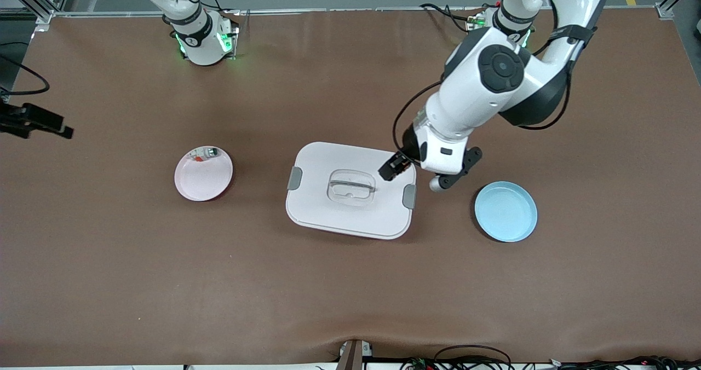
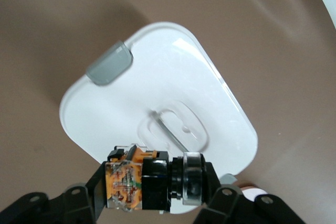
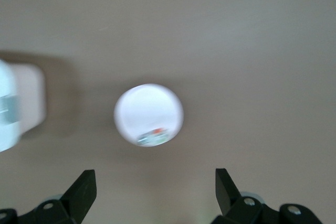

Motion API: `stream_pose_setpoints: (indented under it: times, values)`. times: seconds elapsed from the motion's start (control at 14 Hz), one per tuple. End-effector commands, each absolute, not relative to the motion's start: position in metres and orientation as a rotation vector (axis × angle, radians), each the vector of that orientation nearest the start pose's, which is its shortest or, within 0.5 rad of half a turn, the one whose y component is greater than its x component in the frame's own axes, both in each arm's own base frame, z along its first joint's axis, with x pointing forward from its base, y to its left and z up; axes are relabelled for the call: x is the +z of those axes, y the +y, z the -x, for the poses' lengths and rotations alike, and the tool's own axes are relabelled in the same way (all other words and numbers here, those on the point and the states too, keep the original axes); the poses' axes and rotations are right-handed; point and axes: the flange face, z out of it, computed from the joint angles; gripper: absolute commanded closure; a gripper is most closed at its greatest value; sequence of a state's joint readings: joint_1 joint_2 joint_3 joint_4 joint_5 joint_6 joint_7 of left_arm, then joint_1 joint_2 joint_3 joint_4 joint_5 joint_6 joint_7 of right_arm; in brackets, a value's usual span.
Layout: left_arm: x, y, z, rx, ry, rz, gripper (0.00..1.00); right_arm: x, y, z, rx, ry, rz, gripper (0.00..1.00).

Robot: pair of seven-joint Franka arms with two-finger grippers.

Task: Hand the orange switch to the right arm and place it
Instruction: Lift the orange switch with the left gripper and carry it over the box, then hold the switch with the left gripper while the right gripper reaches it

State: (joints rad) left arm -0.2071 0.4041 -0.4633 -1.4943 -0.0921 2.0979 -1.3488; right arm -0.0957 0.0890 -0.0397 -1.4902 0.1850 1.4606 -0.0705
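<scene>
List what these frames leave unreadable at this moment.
- Right gripper: partly out of the front view, past its left edge; only the open fingertips show in its wrist view.
- Small piece on the pink plate: too small in front, blurred in the right wrist view.
- Switch in the left gripper: a dark speck in front over the white box; its cap color is unclear in the left wrist view.

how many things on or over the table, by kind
plates: 2, pink plate and blue plate
lidded white box: 1
orange switch, held in the left gripper: 1
small white-and-green piece on the pink plate: 1
total: 5
</scene>
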Motion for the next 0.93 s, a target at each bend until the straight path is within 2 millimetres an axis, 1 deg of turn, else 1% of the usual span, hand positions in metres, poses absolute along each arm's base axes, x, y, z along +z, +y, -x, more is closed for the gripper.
stream_pose_setpoints:
  times: [0.0, 0.07, 0.14, 0.21, 0.29, 0.43, 0.5, 0.57, 0.71, 0.79, 0.86]
  values:
    - [0.501, -0.427, -0.563, 0.251, -1.548, 3.143, 1.0, 0.586, -0.045, -0.557, 0.15, 0.1, 2.827, 0.0]
    - [0.5, -0.435, -0.558, 0.281, -1.655, 3.082, 1.0, 0.574, -0.039, -0.553, 0.148, 0.109, 2.779, 0.0]
    - [0.504, -0.44, -0.555, 0.296, -1.72, 3.047, 1.0, 0.567, -0.031, -0.548, 0.117, 0.133, 2.694, 0.0]
    - [0.505, -0.448, -0.549, 0.313, -1.754, 3.023, 1.0, 0.555, -0.026, -0.544, 0.112, 0.158, 2.64, 0.0]
    - [0.507, -0.453, -0.546, 0.331, -1.807, 2.989, 1.0, 0.547, -0.02, -0.539, 0.09, 0.177, 2.614, 0.0]
    - [0.513, -0.465, -0.537, 0.401, -1.907, 2.927, 1.0, 0.53, -0.002, -0.521, 0.034, 0.234, 2.509, 0.0]
    - [0.516, -0.467, -0.536, 0.459, -1.96, 2.892, 1.0, 0.522, 0.012, -0.513, 0.0, 0.251, 2.476, 0.0]
    - [0.519, -0.471, -0.534, 0.517, -1.991, 2.872, 1.0, 0.519, 0.035, -0.508, -0.023, 0.235, 2.449, 0.0]
    - [0.524, -0.475, -0.531, 0.602, -2.057, 2.82, 1.0, 0.511, 0.074, -0.507, -0.046, 0.244, 2.343, 0.0]
    - [0.528, -0.477, -0.53, 0.625, -2.075, 2.81, 1.0, 0.513, 0.098, -0.507, -0.063, 0.229, 2.306, 0.0]
    - [0.529, -0.486, -0.523, 0.645, -2.066, 2.811, 1.0, 0.515, 0.12, -0.506, -0.083, 0.209, 2.304, 0.0]
